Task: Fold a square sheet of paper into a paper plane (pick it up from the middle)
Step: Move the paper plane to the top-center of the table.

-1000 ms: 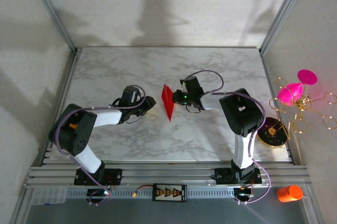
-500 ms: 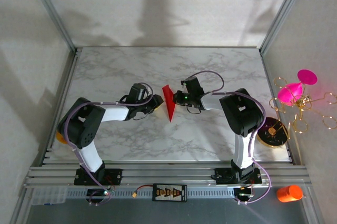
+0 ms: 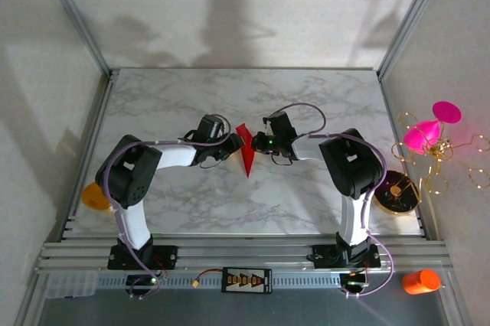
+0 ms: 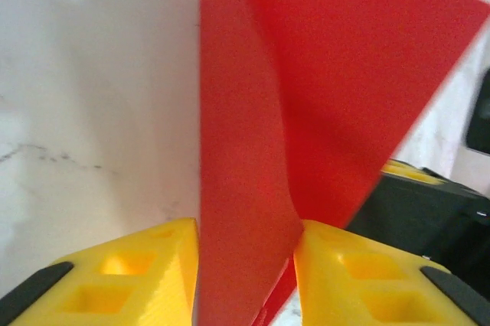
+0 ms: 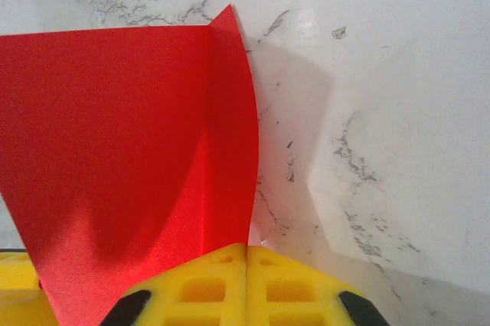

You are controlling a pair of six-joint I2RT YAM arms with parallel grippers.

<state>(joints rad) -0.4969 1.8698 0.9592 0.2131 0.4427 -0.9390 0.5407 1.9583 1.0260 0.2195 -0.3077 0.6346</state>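
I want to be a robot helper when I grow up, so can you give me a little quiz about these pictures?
1. True or false: the red paper lies flat on the marble table.
2. What stands beyond the table's right edge? A) a magenta cone ornament B) a blue cup C) a green ball
3. Fill in: the right jaws are ___ on the paper.
Key: 1 false, it is held up on edge; 2 A; 3 shut.

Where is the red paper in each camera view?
Top external: red paper upright, middle of the marble table.
Left wrist: centre, rising inside the left gripper.
Right wrist: left half, pinched by the right gripper.
Shared landmark: the marble table's grey veins.
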